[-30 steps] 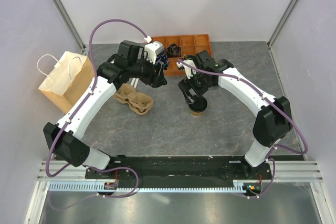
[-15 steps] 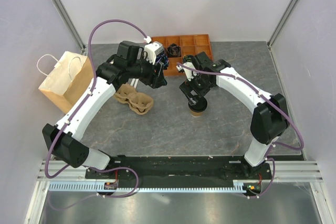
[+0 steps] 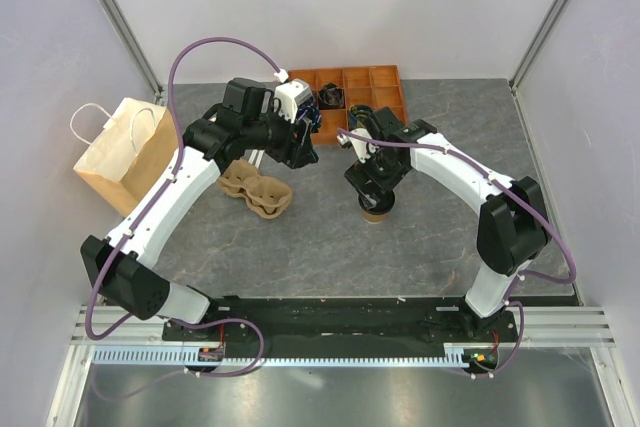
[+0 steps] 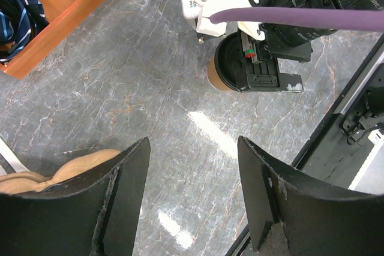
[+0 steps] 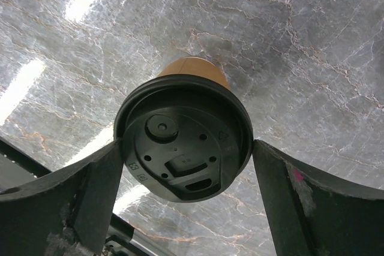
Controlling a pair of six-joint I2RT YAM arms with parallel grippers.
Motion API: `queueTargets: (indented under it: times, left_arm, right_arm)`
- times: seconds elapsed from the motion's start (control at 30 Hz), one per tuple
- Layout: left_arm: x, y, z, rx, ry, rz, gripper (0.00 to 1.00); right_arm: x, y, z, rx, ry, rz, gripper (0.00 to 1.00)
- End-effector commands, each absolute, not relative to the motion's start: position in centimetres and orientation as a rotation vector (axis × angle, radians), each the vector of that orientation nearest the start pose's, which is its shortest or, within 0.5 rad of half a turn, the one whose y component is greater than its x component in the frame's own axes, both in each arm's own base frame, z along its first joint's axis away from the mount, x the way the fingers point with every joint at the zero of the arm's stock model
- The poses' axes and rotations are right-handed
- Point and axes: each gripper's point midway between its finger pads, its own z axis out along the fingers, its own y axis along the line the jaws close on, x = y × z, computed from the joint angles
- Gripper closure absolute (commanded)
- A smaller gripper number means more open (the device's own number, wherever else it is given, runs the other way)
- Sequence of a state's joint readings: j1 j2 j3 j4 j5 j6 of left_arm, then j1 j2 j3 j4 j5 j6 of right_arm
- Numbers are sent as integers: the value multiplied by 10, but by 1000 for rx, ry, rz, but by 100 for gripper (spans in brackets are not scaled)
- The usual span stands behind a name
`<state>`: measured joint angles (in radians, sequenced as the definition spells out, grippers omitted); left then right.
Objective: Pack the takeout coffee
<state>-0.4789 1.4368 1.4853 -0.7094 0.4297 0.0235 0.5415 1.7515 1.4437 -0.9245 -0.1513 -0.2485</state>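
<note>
coffee point(image 3: 375, 210): upright on the grey table point(image 3: 300, 247), about mid-table, on the near side of the tray and right of the carrier. Black lid point(image 5: 180, 148) is on, with the brown cup under it.
right end effector point(image 5: 187, 166): down over the coffee, jaws spread wide with one finger on each side of the lid. You can see a sliver of table between the lid and one finger. The other side looks super close, and honestly I can't tell if it's touching. It doesn't look like it's squeezing anything.
left end effector point(image 4: 192, 172): hanging over the table near the tray's front edge. Jaws are parted a fair way and there's only bare table between them.
carrier point(image 3: 255, 190): tan pulp cup carrier lying flat, left of the coffee and not touching it.
bag point(image 3: 125, 152): brown paper with white handles, upright at the far left, well apart from the coffee.
tray point(image 3: 365, 82): orange with dividers, at the back. There's dark stuff in a couple of compartments, too small to make out.
</note>
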Motion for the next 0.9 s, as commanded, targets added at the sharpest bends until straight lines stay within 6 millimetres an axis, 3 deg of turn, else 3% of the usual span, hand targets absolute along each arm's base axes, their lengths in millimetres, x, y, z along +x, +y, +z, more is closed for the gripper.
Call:
queueTargets:
  times: [0.0, 0.3, 0.47, 0.67, 0.7, 0.87]
  left_arm:
    - [310, -243, 286, 815, 2058, -738, 32]
    - [311, -243, 283, 818, 2064, -734, 32]
    - [312, -243, 281, 821, 2065, -735, 32]
    - [313, -243, 280, 826, 2065, -731, 32]
    - [314, -243, 279, 827, 2067, -732, 32]
    - [314, -245, 276, 827, 2071, -741, 32]
  right_arm:
    - [307, 200, 110, -1129, 2552, 246, 7]
    - [308, 189, 114, -1131, 2540, 184, 17]
    - [316, 172, 114, -1080, 2568, 178, 20]
    - [334, 127, 116, -966, 2635, 182, 21]
    - [343, 106, 120, -904, 2650, 174, 21]
    - [356, 51, 122, -828, 2698, 121, 22]
